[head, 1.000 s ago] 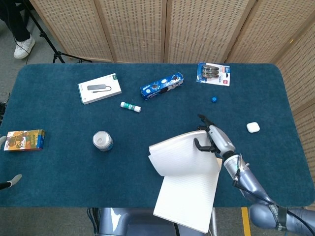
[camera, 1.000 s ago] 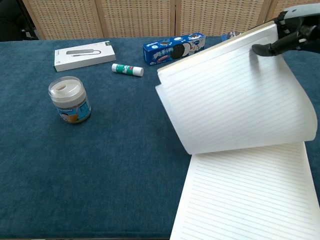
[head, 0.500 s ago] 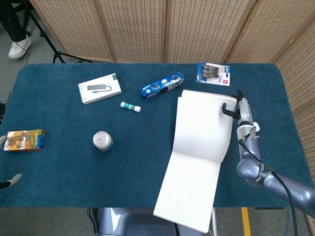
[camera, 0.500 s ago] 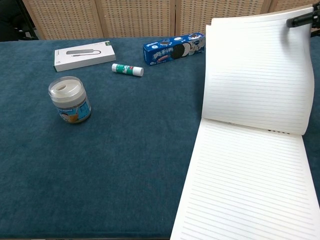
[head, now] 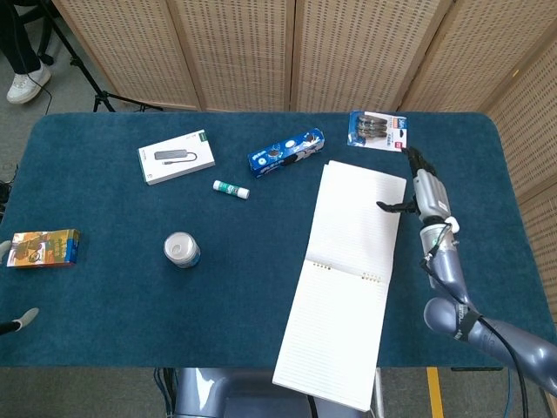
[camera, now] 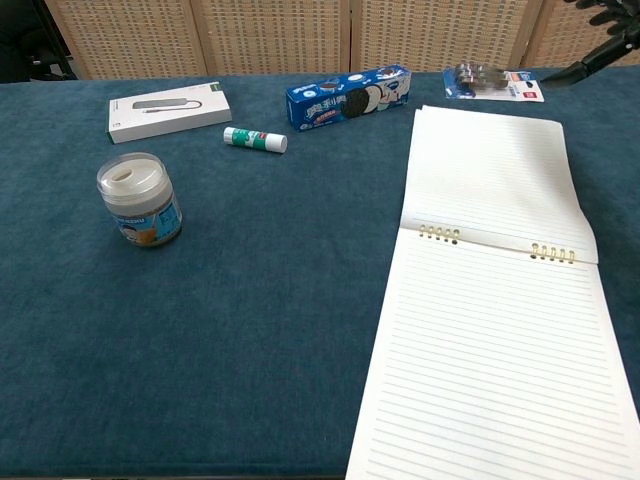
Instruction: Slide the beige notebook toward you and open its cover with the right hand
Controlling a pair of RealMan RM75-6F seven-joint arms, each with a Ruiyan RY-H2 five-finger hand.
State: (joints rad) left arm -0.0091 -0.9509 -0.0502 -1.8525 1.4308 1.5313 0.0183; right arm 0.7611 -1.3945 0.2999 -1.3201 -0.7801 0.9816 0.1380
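Note:
The notebook (head: pixel 348 279) (camera: pixel 490 300) lies fully open and flat on the blue table, lined pages up, ring binding across its middle, near edge hanging over the table's front. Its flipped-over cover and pages (head: pixel 359 218) point toward the far side. My right hand (head: pixel 421 186) (camera: pixel 604 40) hovers just right of the far half, fingers spread, holding nothing, thumb reaching toward the page edge. In the chest view only its dark fingertips show at the top right corner. My left hand's fingertips show at the left edge of the head view.
Behind the notebook lie a blue cookie pack (head: pixel 285 151) and a battery blister pack (head: pixel 377 130). A glue stick, a white box (head: pixel 176 157), a small jar (head: pixel 181 249) and a snack box (head: pixel 43 247) sit to the left.
The right hand carried the lifted cover and pages over to the far side and let go. They now lie flat, and the hand has drawn off to the right.

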